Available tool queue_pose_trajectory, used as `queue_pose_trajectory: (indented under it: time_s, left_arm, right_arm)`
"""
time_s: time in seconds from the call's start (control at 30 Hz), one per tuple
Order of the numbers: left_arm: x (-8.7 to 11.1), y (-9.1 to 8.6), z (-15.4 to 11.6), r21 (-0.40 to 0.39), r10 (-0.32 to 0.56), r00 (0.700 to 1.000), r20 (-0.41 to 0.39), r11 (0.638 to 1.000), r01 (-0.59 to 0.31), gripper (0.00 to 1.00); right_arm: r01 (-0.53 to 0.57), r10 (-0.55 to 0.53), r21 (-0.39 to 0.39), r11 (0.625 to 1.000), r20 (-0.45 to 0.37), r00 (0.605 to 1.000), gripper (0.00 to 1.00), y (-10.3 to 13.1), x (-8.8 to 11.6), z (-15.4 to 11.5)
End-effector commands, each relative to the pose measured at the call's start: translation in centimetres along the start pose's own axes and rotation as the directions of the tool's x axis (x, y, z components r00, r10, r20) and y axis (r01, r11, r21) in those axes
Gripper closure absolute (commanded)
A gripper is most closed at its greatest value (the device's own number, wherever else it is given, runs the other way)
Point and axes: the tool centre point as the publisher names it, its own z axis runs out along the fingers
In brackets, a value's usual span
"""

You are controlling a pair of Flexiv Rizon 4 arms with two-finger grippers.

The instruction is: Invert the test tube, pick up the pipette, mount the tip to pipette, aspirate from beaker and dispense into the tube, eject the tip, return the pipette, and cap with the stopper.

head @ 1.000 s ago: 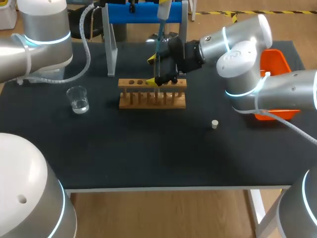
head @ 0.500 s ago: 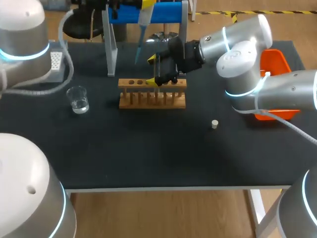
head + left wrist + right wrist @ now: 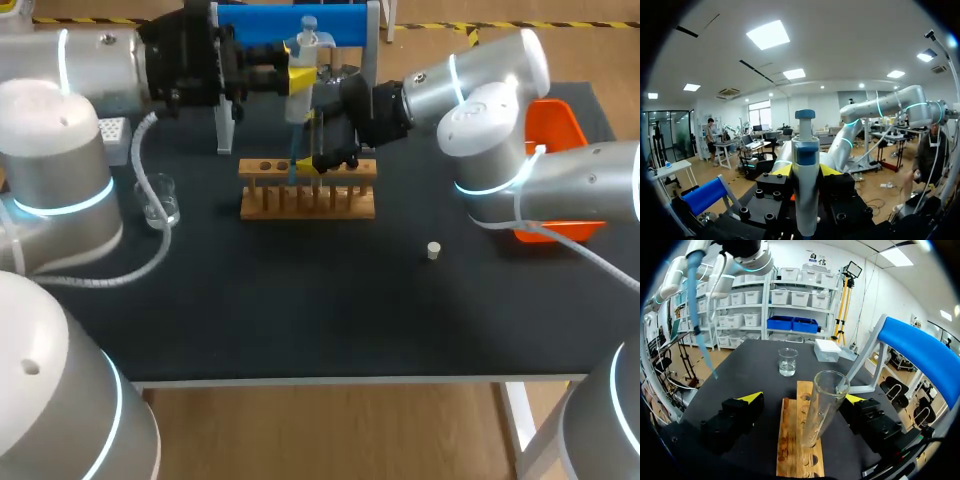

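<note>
- left hand (image 3: 805, 172): yellow tips clamped on both sides of the pipette (image 3: 805, 165). White barrel, blue plunger cap, held upright above the far side of the desk.
- long translucent blue tip (image 3: 293, 150) mounted on it. Its point hangs in the air near the rack, not in the tube.
- right hand (image 3: 803, 399): fingers spread wide around the test tube (image 3: 821, 407), no grip. One finger sits just beside the rim, the other well apart.
- test tube: clear glass, mouth up, leaning in a rack hole.
- rack (image 3: 307, 190): bare wood, row of round holes, mid desk.
- desk (image 3: 300, 320): matte black top.
- beaker (image 3: 158, 200): clear glass, a little clear liquid, left of the rack, well apart from both hands.
- stopper (image 3: 433, 250): small pale plug, alone, near-right of the rack.
- white tip box (image 3: 112, 130) far left. Blue stand (image 3: 290, 25) behind the rack. Orange bin (image 3: 560, 120) at the right edge.
</note>
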Motion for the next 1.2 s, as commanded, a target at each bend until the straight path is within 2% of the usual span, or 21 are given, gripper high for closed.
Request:
queue_pose_trajectory:
  time_s: [0.03, 0.53, 1.13, 1.2]
  left_arm:
    - [0.0, 0.7, 0.8, 0.016, -0.001, 1.0, 0.013, 1.0, 0.001, 1.0]
    - [0.4, 4.0, 2.3, 0.051, -0.032, 0.999, -0.023, 0.998, 0.033, 1.0]
    - [1.0, 4.4, 1.4, 0.063, -0.013, 1.0, -0.011, 0.998, 0.014, 1.0]
    - [1.0, 4.4, 1.4, 0.063, -0.013, 1.0, -0.011, 0.998, 0.014, 1.0]
  right_arm:
    - [0.0, 0.0, 0.004, 1.0, -0.002, 1.0, 0.0, 0.1, 0.0, -0.1]
    - [0.0, 0.0, 0.004, 1.0, -0.002, 1.0, 0.0, 0.1, 0.0, -0.1]
    - [0.0, 0.0, 0.004, 1.0, -0.002, 1.0, 0.0, 0.1, 0.0, -0.1]
    - [0.001, -0.001, 0.001, 1.0, 0.004, 1.0, 0.0, 0.1, -0.1, -0.8]
